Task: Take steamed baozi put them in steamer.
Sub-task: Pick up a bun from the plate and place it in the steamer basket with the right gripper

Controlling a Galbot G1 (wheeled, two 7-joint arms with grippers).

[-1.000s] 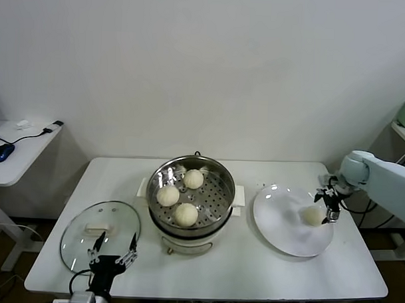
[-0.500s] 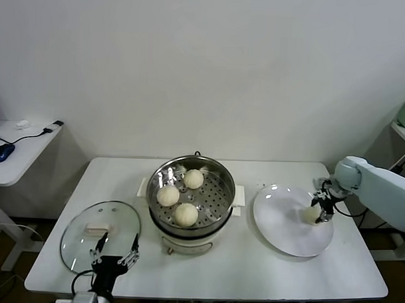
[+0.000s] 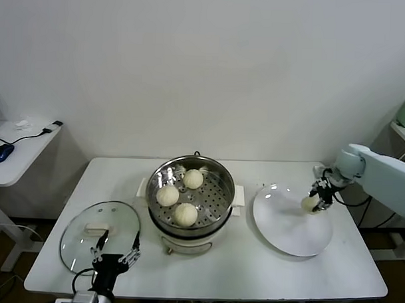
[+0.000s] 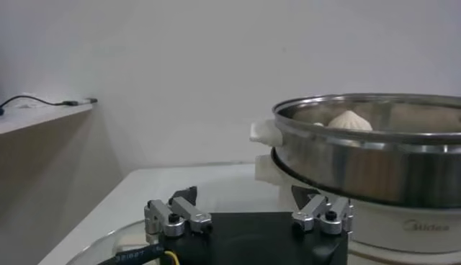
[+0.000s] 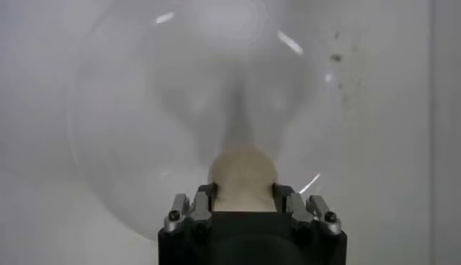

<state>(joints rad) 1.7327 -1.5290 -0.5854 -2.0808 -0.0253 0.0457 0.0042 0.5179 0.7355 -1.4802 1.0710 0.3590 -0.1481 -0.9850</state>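
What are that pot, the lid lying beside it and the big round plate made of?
The pot looks like polished steel: shiny, mirror-like rim, holed tray inside. The lid seems clear glass; the table shows through it. The plate is white and glossy, perhaps ceramic or plastic. The right pincer holds a bun over it.

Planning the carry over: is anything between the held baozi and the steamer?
Nothing visible. The right gripper holds the baozi over the plate; only bare plate and table lie toward the steamer, whose tray has open room beside three buns.
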